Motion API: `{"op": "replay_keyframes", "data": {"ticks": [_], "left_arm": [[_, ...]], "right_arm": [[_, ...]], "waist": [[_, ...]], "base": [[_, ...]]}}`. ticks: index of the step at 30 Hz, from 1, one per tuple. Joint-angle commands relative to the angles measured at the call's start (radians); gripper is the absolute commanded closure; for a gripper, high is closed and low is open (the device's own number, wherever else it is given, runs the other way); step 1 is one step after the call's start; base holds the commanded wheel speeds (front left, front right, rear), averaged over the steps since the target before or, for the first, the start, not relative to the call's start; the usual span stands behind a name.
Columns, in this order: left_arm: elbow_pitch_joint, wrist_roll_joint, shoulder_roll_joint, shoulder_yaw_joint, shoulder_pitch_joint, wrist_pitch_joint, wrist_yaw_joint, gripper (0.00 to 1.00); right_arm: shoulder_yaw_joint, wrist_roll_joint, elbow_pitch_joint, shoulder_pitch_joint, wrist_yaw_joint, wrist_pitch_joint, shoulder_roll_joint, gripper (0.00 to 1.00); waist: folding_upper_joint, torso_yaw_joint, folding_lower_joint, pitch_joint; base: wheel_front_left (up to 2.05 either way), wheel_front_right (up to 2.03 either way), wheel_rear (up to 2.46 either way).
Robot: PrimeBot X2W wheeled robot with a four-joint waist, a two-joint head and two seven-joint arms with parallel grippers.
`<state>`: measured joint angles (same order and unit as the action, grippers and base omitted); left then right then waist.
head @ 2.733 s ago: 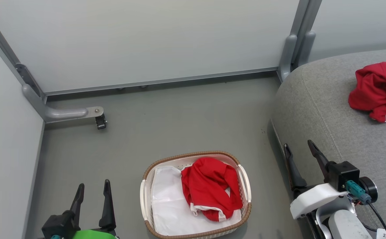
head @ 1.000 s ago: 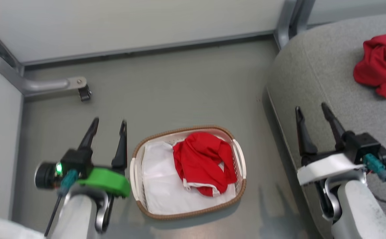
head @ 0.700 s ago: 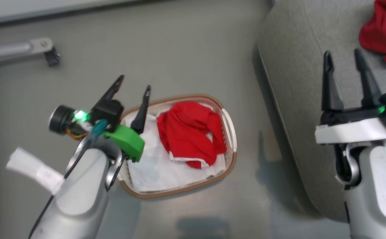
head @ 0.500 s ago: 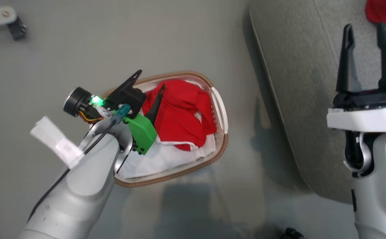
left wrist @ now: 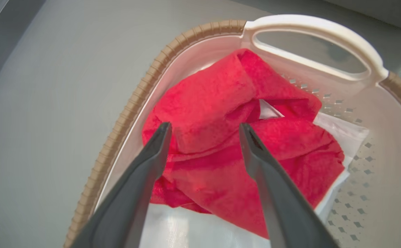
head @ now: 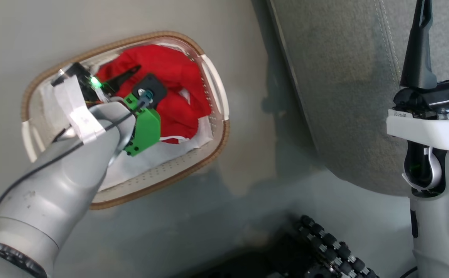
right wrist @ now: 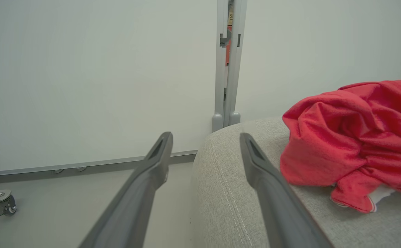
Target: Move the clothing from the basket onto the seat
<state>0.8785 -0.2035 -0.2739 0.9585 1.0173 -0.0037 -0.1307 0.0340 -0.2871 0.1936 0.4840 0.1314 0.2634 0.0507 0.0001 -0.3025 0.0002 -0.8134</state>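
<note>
Wall panels (right wrist: 83, 69): pale, plain; grey post (right wrist: 228, 69) at the join, behind seat corner.
Floor (head: 247, 200): grey; carries basket and seat.
Seat (head: 344, 96) (right wrist: 228, 193): grey woven cushion, rounded corner, stitched seam; near basket, gap of floor btwn them.
Basket (head: 216, 150) (left wrist: 142, 93): white perforated, brown woven rim, white handles; on floor.
Liner sheet (head: 151, 160) (left wrist: 193, 230): white, on basket bottom, under red cloth.
Seat garment (right wrist: 352, 137): red, crumpled, bit of white trim at lower edge; lies on seat.
Basket garment (head: 178, 73) (left wrist: 221, 103): red, bunched, inside basket on liner, toward one handle end.
L end effector (left wrist: 204, 125): released, fingers spread, tips astride a raised fold of basket garment; contact w/ cloth can't tell.
R end effector (right wrist: 205, 135): released, nothing btwn fingers; over seat corner, well apart from seat garment.
Caster (right wrist: 4, 206): small, on floor at wall foot.
</note>
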Motion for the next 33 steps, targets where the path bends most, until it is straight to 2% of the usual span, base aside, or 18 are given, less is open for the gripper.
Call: {"op": "replay_keyframes", "data": {"ticks": [1, 11, 12, 13, 14, 15, 23, 33], "left_arm": [[0.014, -0.009, -0.019, 0.0, 0.029, -0.001, 0.001, 0.0], [0.11, -0.016, -0.022, 0.009, 0.098, 0.005, 0.014, 0.0], [0.115, -0.016, -0.021, 0.007, 0.1, 0.003, 0.016, 0.12], [0.121, -0.02, -0.018, 0.005, 0.101, 0.001, 0.02, 0.6], [0.126, -0.023, -0.016, 0.003, 0.098, -0.001, 0.022, 0.83], [0.132, -0.024, -0.014, 0.004, 0.094, -0.005, 0.025, 1.0], [0.129, -0.051, 0.009, 0.003, 0.049, -0.094, 0.032, 1.0], [0.07, -0.087, 0.031, 0.001, -0.058, -0.235, 0.04, 1.0]], "right_arm": [[-0.004, -0.015, 0.012, 0.02, -0.001, 0.002, 0.0, 0.0], [-0.016, -0.069, 0.037, 0.009, -0.001, 0.002, 0.0, 0.0], [-0.014, -0.069, 0.036, 0.009, -0.001, 0.002, 0.0, 0.0], [-0.012, -0.067, 0.034, 0.009, -0.001, 0.002, 0.0, 0.0], [-0.01, -0.066, 0.031, 0.008, -0.001, 0.002, 0.0, 0.0], [-0.006, -0.065, 0.03, 0.008, -0.001, 0.002, 0.0, 0.0], [-0.001, -0.035, 0.004, 0.002, -0.001, 0.002, 0.001, 0.0], [-0.033, 0.08, -0.113, -0.08, -0.001, 0.002, 0.002, 0.0]], "waist": [[-0.0001, -0.091, -0.0002, -0.094], [-0.0001, -0.128, -0.0002, -0.119], [-0.0001, -0.129, -0.0002, -0.119], [-0.0001, -0.129, -0.0002, -0.117], [-0.0001, -0.128, -0.0002, -0.114], [-0.0001, -0.126, -0.0002, -0.11], [-0.0001, -0.083, -0.0002, -0.04], [-0.0001, 0.032, -0.0002, 0.164]], "base": [[0.0, 0.0, 0.0], [0.0, 0.0, 0.0], [0.0, 0.0, 0.0], [0.0, 0.0, 0.0], [0.0, 0.0, 0.0], [0.0, 0.0, 0.0], [0.0, 0.0, 0.0], [0.0, 0.0, 0.0]]}}
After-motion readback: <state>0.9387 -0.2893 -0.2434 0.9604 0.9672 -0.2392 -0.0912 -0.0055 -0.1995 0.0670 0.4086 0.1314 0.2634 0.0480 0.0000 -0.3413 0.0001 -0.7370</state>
